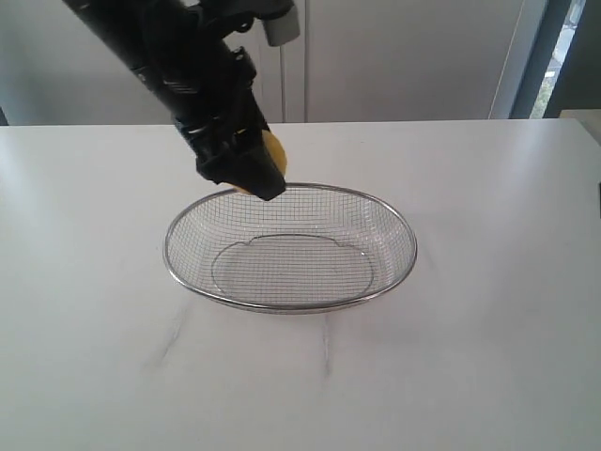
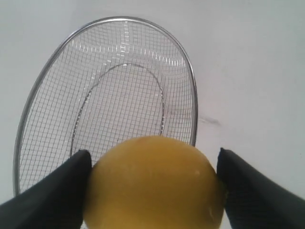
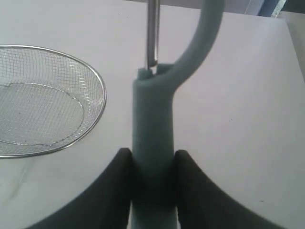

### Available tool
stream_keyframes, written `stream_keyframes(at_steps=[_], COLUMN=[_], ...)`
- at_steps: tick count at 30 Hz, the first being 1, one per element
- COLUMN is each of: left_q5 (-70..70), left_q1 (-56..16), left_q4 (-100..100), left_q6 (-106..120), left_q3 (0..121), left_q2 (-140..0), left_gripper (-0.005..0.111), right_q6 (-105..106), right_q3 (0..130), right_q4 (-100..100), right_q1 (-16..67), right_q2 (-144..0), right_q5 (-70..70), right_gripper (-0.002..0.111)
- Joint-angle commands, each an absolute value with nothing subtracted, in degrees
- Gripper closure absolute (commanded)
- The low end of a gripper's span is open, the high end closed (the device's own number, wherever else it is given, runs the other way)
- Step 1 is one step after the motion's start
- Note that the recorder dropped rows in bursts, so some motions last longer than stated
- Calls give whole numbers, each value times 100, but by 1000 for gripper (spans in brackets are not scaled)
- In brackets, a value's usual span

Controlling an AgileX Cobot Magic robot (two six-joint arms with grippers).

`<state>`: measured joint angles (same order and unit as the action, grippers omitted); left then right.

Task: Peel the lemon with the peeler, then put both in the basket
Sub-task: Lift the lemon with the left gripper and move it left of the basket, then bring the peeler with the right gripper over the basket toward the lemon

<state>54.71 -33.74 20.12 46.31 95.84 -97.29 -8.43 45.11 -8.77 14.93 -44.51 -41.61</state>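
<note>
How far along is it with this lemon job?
Done: both things are picked up; peeling unclear. In hand: left gripper holds the round yellow lemon well above the empty silver wire-mesh basket; right gripper holds the pale teal peeler. Left: dropping both in.

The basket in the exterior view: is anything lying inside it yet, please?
No, the basket shows only bare mesh; the lemon sits clamped in the left gripper.

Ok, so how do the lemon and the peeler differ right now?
The lemon is round and yellow; the peeler is long and pale teal-green. The left gripper grips the lemon well above the basket; the right gripper grips the peeler's handle farther from it. Both are held, neither in the basket.
</note>
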Motion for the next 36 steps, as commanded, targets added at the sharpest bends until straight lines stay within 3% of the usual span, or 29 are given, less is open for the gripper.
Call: stream_keyframes(at_steps=[1,12,18,36], left_q5=[5307,4597,4559,3589], left_q1=[-3111,-2357,-2354,-2354], left_q4=[2334,2440,2481,2714], left_q6=[4877,4952,4795,4716], left_q3=[8838,6936,6425,5418], left_q2=[-9111,-7388,-6846,-6473], left_gripper=[107,107,107,107], right_q6=[-321,664,1800,1794], right_q3=[4675,5222,5329,5650], right_q4=[-487,165,767,1558], right_q1=[1495,1495,1495,1495], right_q2=[-4854,-6114,-6558,-7240], right_q5=[-3971,-3830,-3432,-3573], right_gripper=[108,108,108,108])
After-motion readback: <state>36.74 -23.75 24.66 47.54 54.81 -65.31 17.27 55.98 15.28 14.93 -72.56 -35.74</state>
